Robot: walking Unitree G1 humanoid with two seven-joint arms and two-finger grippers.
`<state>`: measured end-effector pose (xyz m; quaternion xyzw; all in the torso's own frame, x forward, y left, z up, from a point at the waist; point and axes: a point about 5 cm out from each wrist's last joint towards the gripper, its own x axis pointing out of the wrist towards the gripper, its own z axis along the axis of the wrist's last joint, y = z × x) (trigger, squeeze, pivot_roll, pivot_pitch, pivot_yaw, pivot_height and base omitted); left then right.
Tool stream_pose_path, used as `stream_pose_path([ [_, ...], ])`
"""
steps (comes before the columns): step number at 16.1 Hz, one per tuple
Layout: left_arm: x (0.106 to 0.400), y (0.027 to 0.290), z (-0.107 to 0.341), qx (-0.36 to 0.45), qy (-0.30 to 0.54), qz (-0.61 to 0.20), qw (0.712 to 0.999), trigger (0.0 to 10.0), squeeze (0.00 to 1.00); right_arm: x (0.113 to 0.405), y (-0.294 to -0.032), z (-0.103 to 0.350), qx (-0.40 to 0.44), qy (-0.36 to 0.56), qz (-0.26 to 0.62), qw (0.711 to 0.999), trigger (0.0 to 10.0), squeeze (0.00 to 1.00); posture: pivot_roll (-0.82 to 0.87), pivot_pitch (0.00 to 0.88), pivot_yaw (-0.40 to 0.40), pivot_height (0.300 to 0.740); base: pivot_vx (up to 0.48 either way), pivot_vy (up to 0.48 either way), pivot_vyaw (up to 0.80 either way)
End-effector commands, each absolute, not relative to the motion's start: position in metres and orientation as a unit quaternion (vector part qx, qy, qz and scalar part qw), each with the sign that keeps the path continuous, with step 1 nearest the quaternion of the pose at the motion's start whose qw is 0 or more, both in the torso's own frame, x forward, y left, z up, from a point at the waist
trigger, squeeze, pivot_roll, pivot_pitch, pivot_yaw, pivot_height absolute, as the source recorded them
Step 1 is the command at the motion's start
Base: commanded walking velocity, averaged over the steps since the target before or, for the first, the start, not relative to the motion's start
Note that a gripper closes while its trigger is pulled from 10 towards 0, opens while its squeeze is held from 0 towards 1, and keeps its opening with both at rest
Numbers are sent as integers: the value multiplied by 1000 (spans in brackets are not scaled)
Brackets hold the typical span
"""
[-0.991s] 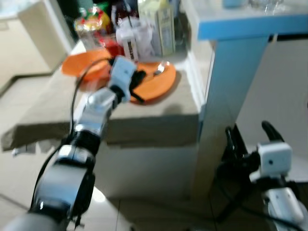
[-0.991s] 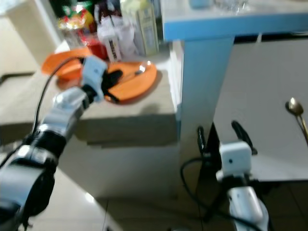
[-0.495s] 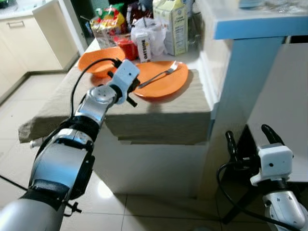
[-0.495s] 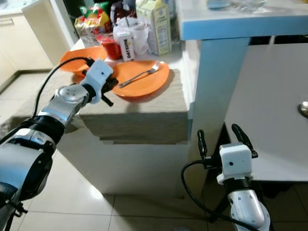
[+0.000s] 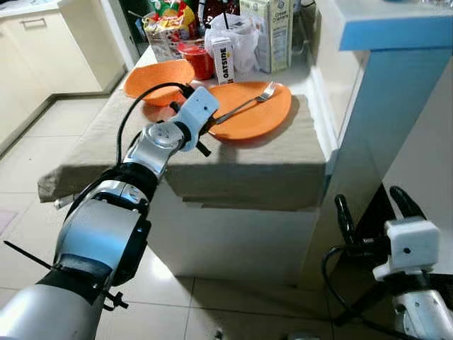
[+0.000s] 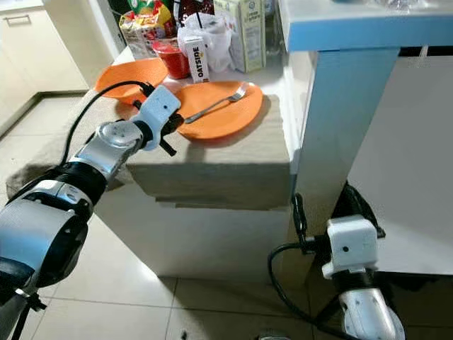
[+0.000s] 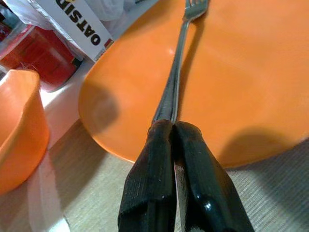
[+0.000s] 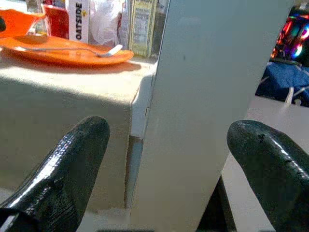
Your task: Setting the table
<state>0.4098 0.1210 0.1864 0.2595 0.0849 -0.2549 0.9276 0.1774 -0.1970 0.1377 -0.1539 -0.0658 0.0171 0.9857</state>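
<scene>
My left gripper (image 7: 173, 126) was pinched on fork (image 7: 179, 58) handle over orange plate (image 5: 256, 115), by "OATSIDE" carton (image 5: 224, 61); right gripper (image 8: 164, 145) hung wide apart w/ nothing.

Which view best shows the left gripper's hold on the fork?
Left wrist view: the left gripper is shut on the fork handle, seen close up. The eye views show the fork small on the orange plate.

Cartons (image 5: 277, 32) crowding plate's (image 5: 269, 117) far side
</scene>
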Motion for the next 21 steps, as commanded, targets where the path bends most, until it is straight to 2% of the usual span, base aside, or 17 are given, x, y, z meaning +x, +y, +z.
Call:
stream_pose_path([
  [1, 413, 118, 197, 267, 71, -254, 927, 10000, 0, 175, -196, 142, -150, -71, 16, 986, 10000, 0, -321, 77, 168, 735, 0, 0, 0],
  [6, 414, 108, 201, 276, 75, -264, 921, 10000, 0, 169, -194, 144, -150, -66, 18, 986, 10000, 0, -329, 84, 173, 735, 0, 0, 0],
  [9, 412, 118, 189, 256, 126, -244, 927, 10000, 0, 165, -193, 143, -150, -61, 21, 987, 10000, 0, -329, 89, 176, 735, 0, 0, 0],
  [14, 412, 128, 186, 237, 161, -229, 931, 10000, 0, 164, -190, 144, -149, -59, 26, 987, 10000, 0, -322, 90, 173, 735, 0, 0, 0],
  [21, 409, 146, 183, 248, 200, -253, 914, 10000, 0, 170, -188, 143, -150, -59, 38, 986, 10000, 0, -286, 82, 163, 735, 0, 0, 0],
])
